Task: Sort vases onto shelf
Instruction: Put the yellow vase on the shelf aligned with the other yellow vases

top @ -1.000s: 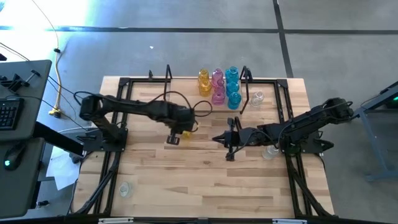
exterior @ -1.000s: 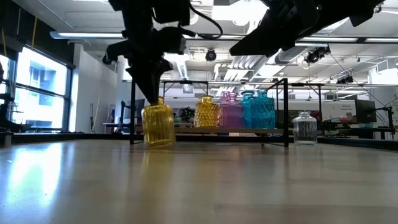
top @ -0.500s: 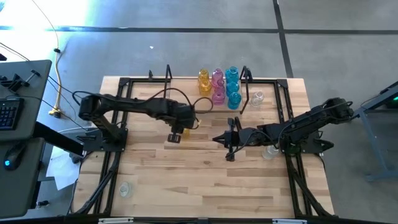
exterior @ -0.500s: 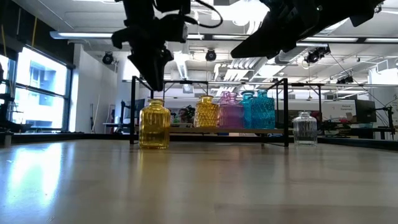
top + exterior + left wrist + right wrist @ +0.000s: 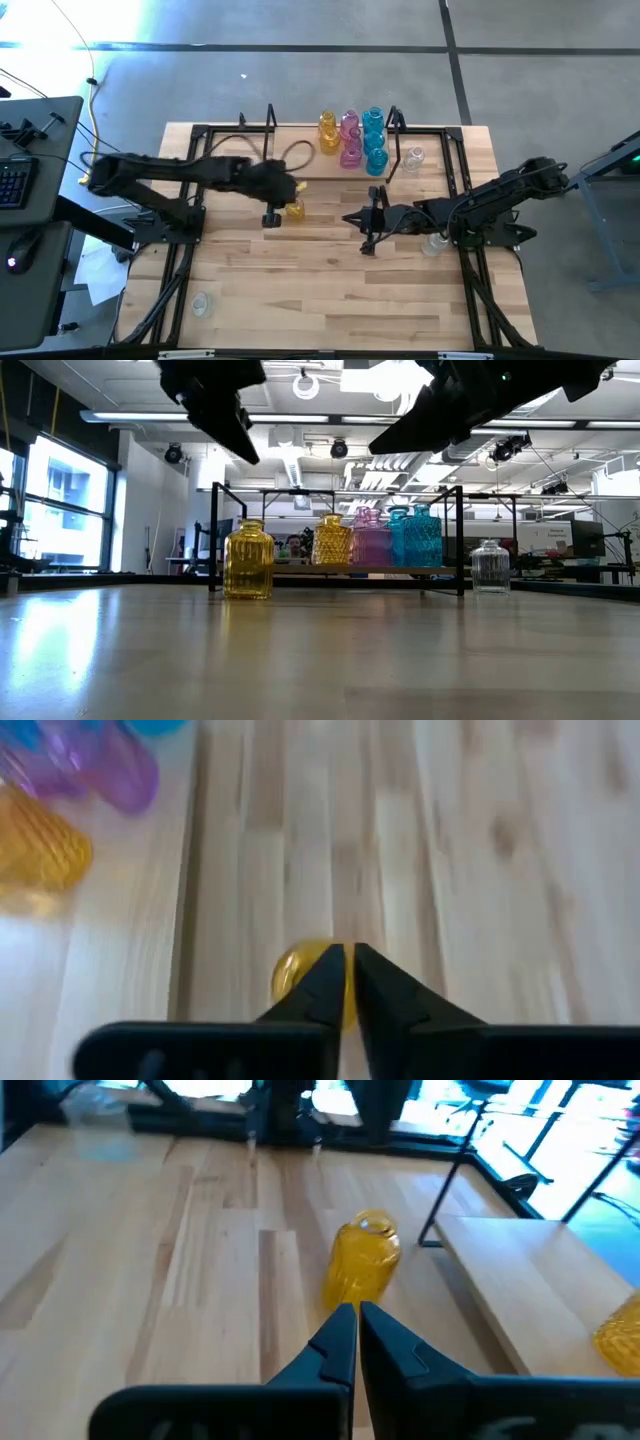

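Amber-yellow glass is what stands out in the high view: one yellow vase stands alone on the wooden table, at about 7 o'clock from the shelf. The left gripper hangs just beside it, at its 11 o'clock, with the fingers pressed together and grasping nothing. The right gripper waits near the table centre, at 3 o'clock from the vase, also clenched and empty. On the shelf stand two yellow, two pink and three cyan vases, and a clear vase is at their 4 o'clock.

In the low view the yellow vase stands upright on the table, in front of the shelf's left post, and the left gripper is above it, apart from it.

The left wrist view shows the closed fingers over the vase.

In the right wrist view the closed fingers point toward the upright vase, well apart.
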{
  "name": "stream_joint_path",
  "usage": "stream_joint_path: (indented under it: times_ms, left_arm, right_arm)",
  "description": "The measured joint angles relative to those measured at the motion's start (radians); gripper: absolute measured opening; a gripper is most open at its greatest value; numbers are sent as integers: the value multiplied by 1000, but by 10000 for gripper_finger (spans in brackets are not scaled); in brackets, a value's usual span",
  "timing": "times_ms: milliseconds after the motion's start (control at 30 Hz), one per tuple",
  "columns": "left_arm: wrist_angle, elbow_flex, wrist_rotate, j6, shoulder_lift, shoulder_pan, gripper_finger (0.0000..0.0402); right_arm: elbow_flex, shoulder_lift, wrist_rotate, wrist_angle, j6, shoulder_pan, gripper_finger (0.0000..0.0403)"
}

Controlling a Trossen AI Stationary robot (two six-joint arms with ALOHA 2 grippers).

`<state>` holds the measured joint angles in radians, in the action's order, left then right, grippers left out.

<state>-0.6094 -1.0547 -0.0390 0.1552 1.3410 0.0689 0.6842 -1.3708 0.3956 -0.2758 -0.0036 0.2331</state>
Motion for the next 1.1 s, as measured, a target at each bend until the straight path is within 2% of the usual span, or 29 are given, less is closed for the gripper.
stream_joint_path:
  times_ms: [200, 367, 467, 567, 700, 900, 1000, 1100]
  left_arm:
    - [455, 325, 9, -82, -209, 0, 7]
    - [932, 599, 51, -107, -298, 15, 1]
    - [1181, 733, 67, -127, -307, 39, 1]
    - [1357, 829, 73, -131, -307, 67, 1]
    - [1496, 907, 96, -148, -307, 107, 0]
    - [1531, 949, 135, -152, -308, 152, 0]
    - [1537, 957, 135, -151, -308, 166, 0]
    - [1528, 961, 135, -147, -307, 172, 0]
  right_arm:
    - [0, -48, 1, -105, 5, -57, 0]
    - [0, -129, -48, -232, 5, -88, 4]
    - [29, -165, -48, -237, 30, -102, 31]
    - [72, -206, -74, -239, 66, -115, 81]
    - [148, -282, -81, -238, 107, -123, 165]
    - [301, -434, -74, -202, 161, -150, 288]
    - [391, -506, -70, -137, 161, -168, 327]
    - [469, -566, -67, -84, 160, -183, 347]
